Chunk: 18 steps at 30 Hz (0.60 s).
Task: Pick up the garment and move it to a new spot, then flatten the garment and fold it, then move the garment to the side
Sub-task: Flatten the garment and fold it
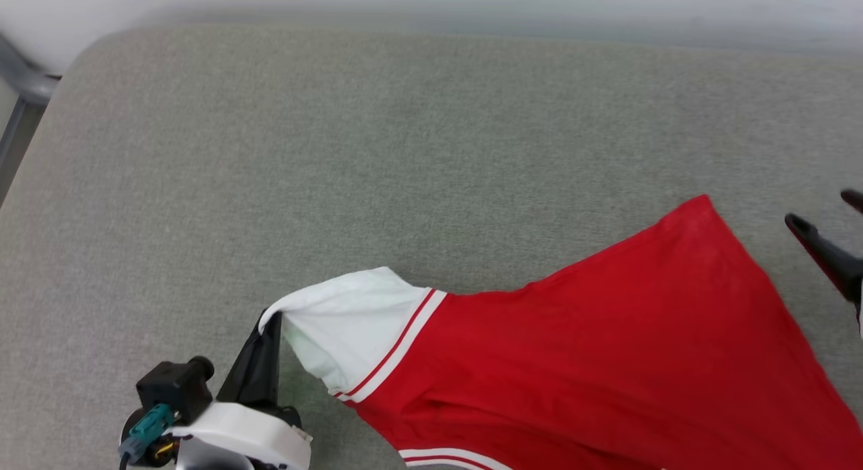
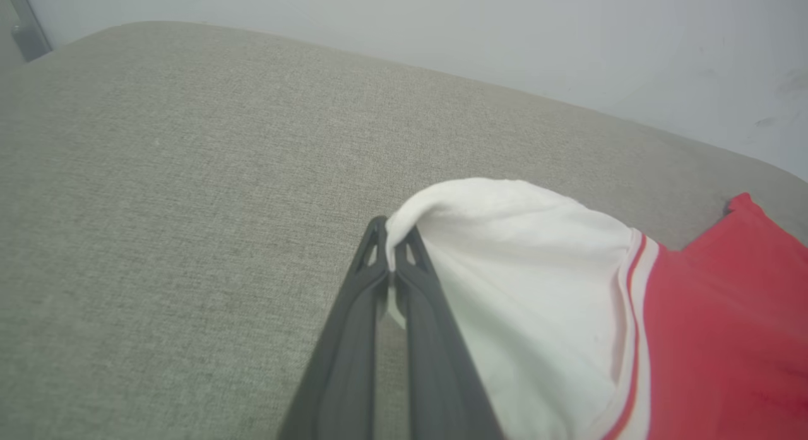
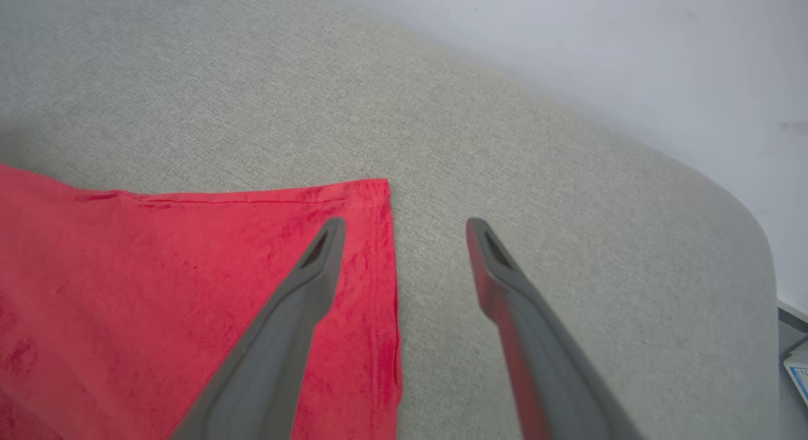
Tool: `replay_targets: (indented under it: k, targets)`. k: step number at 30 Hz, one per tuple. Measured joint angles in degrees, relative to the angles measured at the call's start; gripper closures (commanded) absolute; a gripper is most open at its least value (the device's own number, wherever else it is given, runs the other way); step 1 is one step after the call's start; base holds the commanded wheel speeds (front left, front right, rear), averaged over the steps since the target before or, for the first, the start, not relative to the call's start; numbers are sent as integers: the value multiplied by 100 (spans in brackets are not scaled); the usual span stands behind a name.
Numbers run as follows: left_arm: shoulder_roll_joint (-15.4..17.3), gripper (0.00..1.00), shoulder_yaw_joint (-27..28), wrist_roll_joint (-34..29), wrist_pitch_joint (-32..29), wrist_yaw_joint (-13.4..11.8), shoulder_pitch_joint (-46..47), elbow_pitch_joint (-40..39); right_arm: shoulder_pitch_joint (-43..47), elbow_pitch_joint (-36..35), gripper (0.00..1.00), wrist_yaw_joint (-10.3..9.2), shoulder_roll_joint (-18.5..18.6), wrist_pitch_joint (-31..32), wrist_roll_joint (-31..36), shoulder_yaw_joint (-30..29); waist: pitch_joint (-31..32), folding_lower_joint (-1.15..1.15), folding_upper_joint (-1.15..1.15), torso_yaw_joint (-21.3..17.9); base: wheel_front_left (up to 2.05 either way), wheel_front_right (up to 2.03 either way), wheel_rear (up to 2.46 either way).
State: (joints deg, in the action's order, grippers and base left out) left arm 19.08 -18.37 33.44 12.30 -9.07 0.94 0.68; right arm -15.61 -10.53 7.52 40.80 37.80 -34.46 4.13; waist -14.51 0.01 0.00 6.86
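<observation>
The garment [image 1: 607,348], a red jersey with a white short sleeve and red-and-white trim, lies spread over the grey surface from lower centre to the right. My left gripper [image 1: 270,318] is shut on the edge of the white sleeve [image 2: 505,263], the cloth pinched between its dark fingers [image 2: 353,314]. At the right edge my right gripper [image 1: 826,210] stands open with nothing in it, just off the garment's far red corner [image 3: 369,187]. One of its fingers [image 3: 309,282] hangs above the red hem and the other above bare surface.
The grey fabric-covered surface [image 1: 337,153] stretches wide to the left and back, with rounded corners. A pale wall [image 2: 505,36] runs behind it. A grey metal frame piece [image 1: 23,79] shows at the far left edge.
</observation>
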Motion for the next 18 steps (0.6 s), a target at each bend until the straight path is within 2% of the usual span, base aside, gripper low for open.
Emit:
replay_targets:
  k: [3, 11, 15, 18]
  targets:
    - [-45, 100, -66, -44, 5, 32, 146, -13, -620, 324, 0, -1, 148, 399, -43, 515, -143, 0, 0, 115, 0, 0, 0]
    - [-149, 100, -171, -111, 58, 83, 405, -41, -1922, 1485, 0, -1, 201, 1483, -202, 1646, -526, 0, 0, 391, 0, 0, 0]
    - [-203, 100, -230, -144, 85, 109, 511, -35, -2298, 2075, 0, -1, 94, 1601, -175, 1962, -706, 0, 0, 508, 0, 0, 0]
    - [-249, 100, -259, -149, 101, 134, 577, -5, -2467, 2458, 0, -1, -69, 1459, -181, 2116, -835, 0, 0, 584, 0, 0, 0]
